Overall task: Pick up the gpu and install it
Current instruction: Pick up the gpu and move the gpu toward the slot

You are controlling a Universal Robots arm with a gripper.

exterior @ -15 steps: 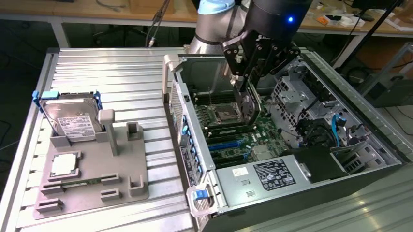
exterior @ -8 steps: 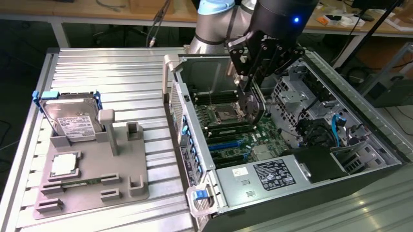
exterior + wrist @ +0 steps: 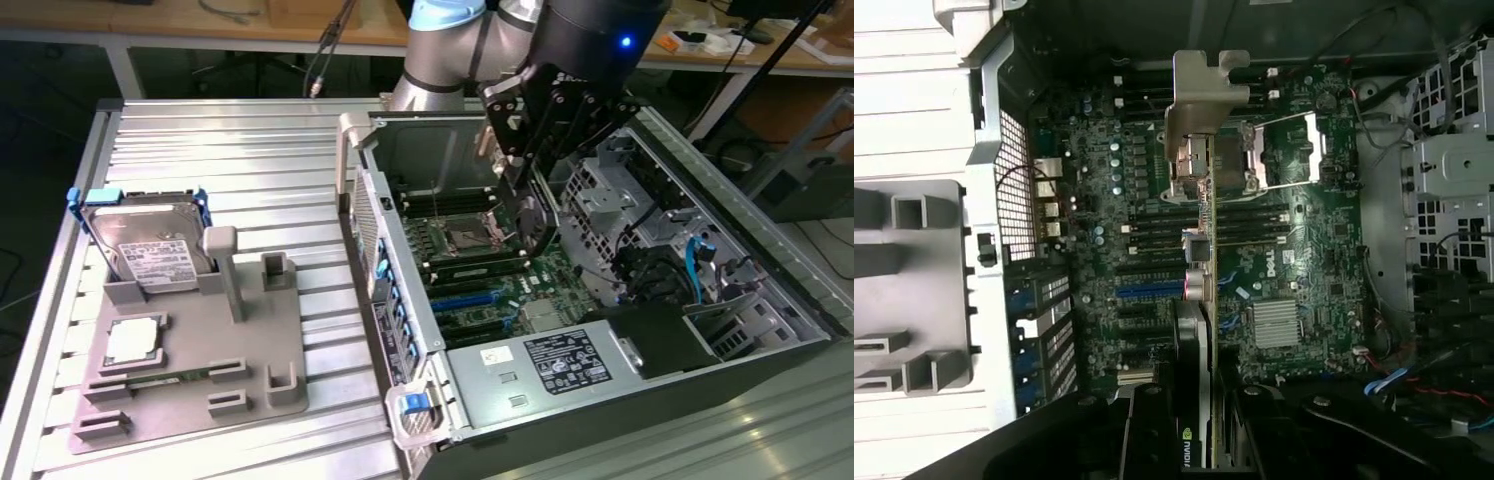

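The gpu [image 3: 535, 222] hangs inside the open computer case [image 3: 747, 250], above the motherboard [image 3: 467, 270], held upright. My gripper [image 3: 523, 180] is shut on its upper edge. In the wrist view the gpu [image 3: 1199, 270] appears edge-on, and its silver bracket [image 3: 1204, 95] reaches over the processor socket area. The card's other end, with a green logo, sits between my fingers [image 3: 1154, 430]. The blue expansion slots [image 3: 1149, 290] lie on the board just beside the card's line, and the card hangs above them without touching.
On the exterior view's left, a grey holder [image 3: 200, 360] on the ribbed table carries a hard drive [image 3: 147, 245], a processor chip [image 3: 134, 340] and a memory stick [image 3: 174, 378]. The case walls, drive cages [image 3: 614, 190] and power supply [image 3: 561, 360] ring the motherboard.
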